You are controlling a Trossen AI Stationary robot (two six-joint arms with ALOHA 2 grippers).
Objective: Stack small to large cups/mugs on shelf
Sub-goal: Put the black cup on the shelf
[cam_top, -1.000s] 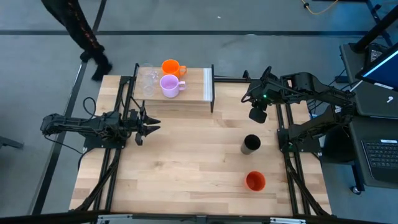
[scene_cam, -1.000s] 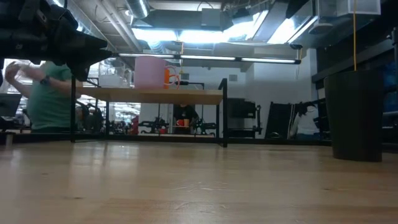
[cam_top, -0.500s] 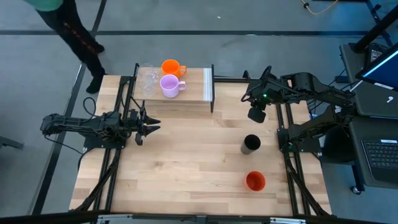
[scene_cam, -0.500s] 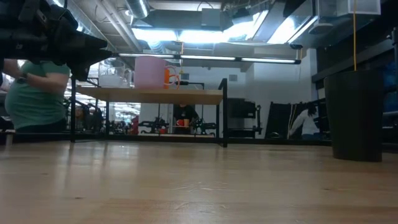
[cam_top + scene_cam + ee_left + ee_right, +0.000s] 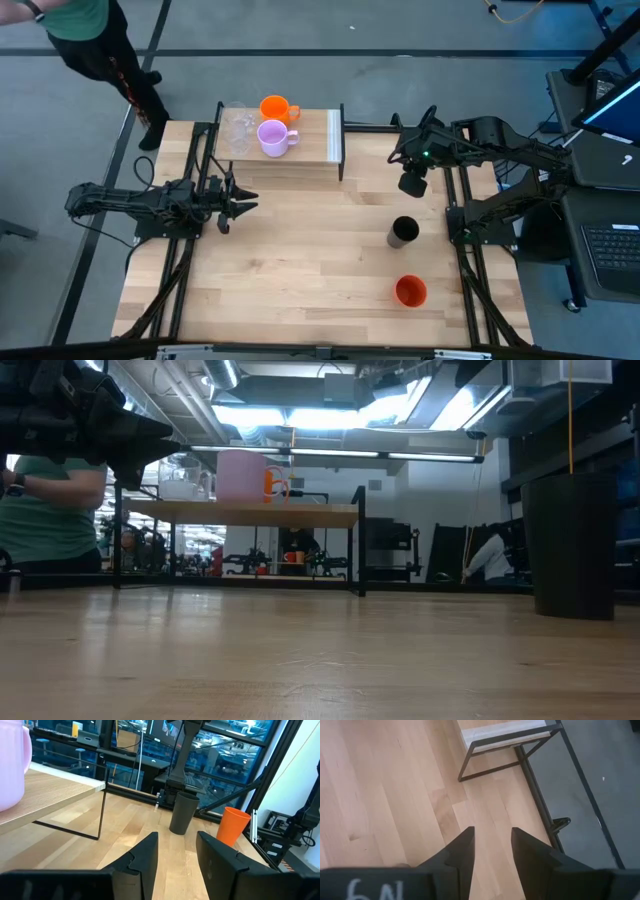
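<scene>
Since the earlier frames the arms and cups have not moved; only the person (image 5: 85,30) beyond the table's far left corner has shifted, and in the low view the green-shirted torso (image 5: 50,500) now fills the left edge.

The shelf (image 5: 312,140) is a low rectangular slab of pale wood grain with a whitish edge strip, on thin black metal legs, at the far middle of the butcher-block table (image 5: 300,280). On its left half stand two clear glasses (image 5: 237,130), touching or nearly so, an orange mug (image 5: 275,107) behind, and a glossy lilac mug (image 5: 272,137) in front, both with loop handles pointing right. The shelf's right half is bare wood.

A matte black tumbler (image 5: 403,231), tapered, stands upright on the table's right side. Nearer the front edge sits a smooth red-orange cup (image 5: 411,291) without a handle, well apart from the tumbler.

The left gripper (image 5: 243,204) hovers in front of the shelf's left end, its dark fingers (image 5: 145,855) parted by a narrow gap, holding nothing. The right gripper (image 5: 412,184) hangs right of the shelf, beyond the tumbler, pointing down, fingers (image 5: 462,852) likewise slightly apart and empty.
</scene>
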